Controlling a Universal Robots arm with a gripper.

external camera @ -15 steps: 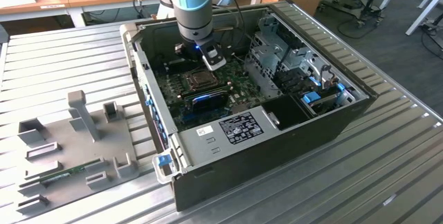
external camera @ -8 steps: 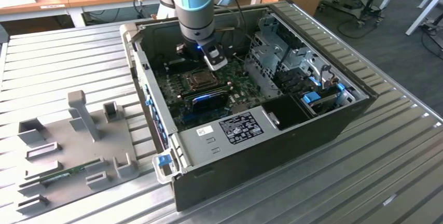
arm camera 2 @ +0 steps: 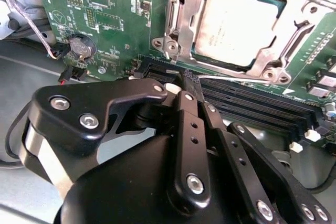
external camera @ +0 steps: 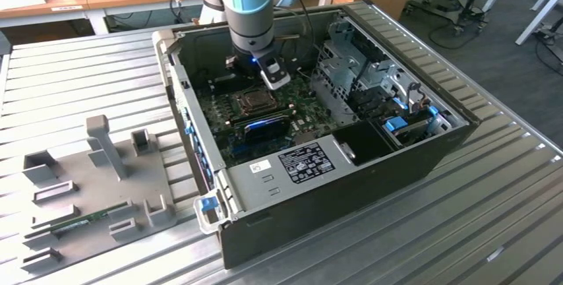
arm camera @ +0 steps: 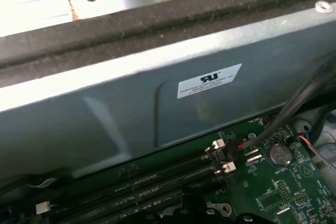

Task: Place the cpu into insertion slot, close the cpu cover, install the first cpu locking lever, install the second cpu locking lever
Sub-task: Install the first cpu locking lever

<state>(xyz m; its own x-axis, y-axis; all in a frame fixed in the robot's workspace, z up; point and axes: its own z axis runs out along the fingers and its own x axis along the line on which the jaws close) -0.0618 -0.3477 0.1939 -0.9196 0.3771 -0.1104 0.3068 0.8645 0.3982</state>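
Within the insertion slot (arm camera 2: 239, 24) the cpu (arm camera 2: 236, 22) lies flat, face up, under the cpu cover (arm camera 2: 181, 19), the gripper (arm camera 2: 181, 90) hanging beside, jaws together.

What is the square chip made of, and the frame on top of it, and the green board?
The cpu looks like metal with a dull, pale silver-tan face that hardly shines. The cpu cover around it looks like bare steel: bright, thin, with glints along its edges. The green circuit board looks like hard glossy plastic or resin, though that is a guess from its smooth sheen and tiny soldered parts.
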